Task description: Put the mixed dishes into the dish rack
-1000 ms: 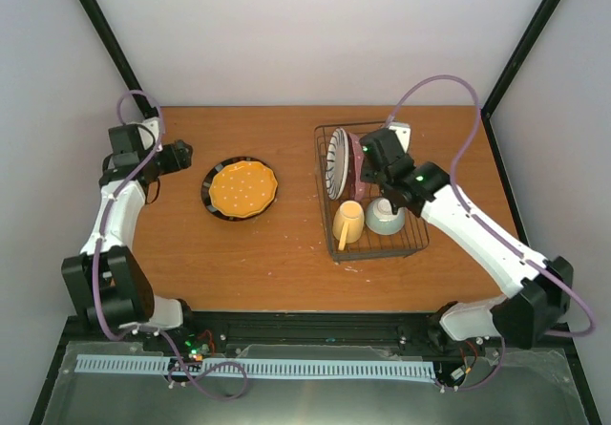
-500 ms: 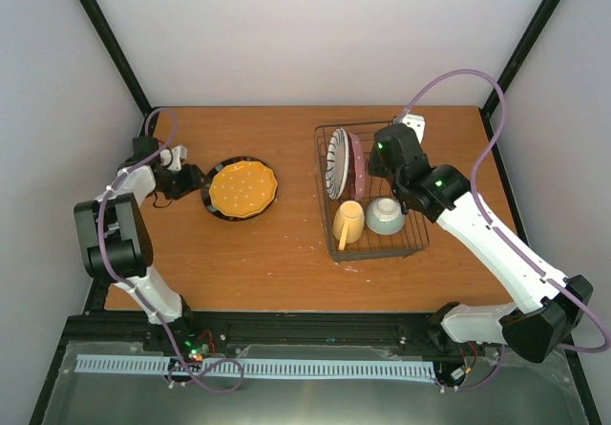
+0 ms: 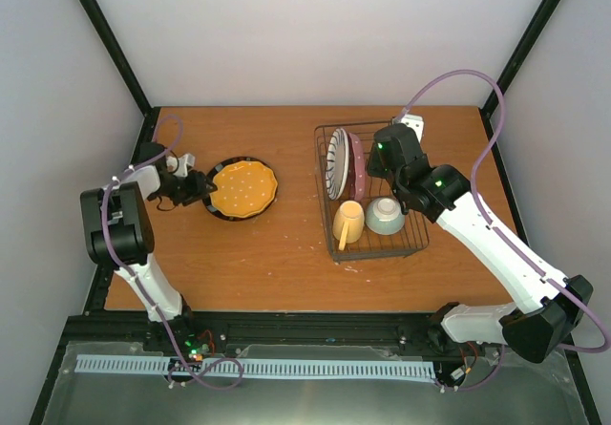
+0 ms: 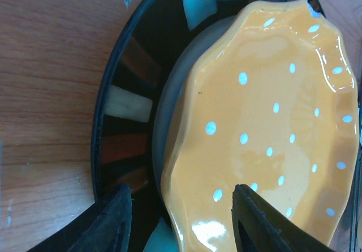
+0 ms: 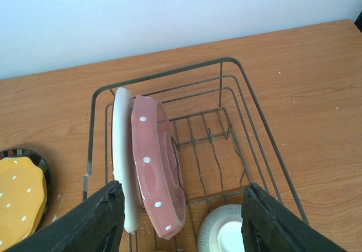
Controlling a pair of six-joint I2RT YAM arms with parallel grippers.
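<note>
The orange dotted plate (image 3: 242,188) lies flat on a dark plate on the table, left of the dish rack (image 3: 416,223). My left gripper (image 3: 198,189) is open, its jaws straddling the plate's left edge; close up the plate (image 4: 266,127) fills the left wrist view. In the dish rack (image 5: 257,127) stand the white striped plate (image 3: 336,162) and pink speckled plate (image 5: 155,161) upright, with the pale yellow mug (image 3: 348,222) and pale green bowl (image 3: 386,216) at the near end. My right gripper (image 3: 380,169) is open and empty above the rack.
The white plate (image 5: 121,150) leans against the rack's left wall in the right wrist view. Upright wire dividers (image 5: 212,139) stand free right of the pink plate. Black frame posts (image 3: 105,38) rise at the back corners.
My left gripper has moved right to the orange plate's left edge. My right gripper lifted away from the pink plate, then stayed still.
</note>
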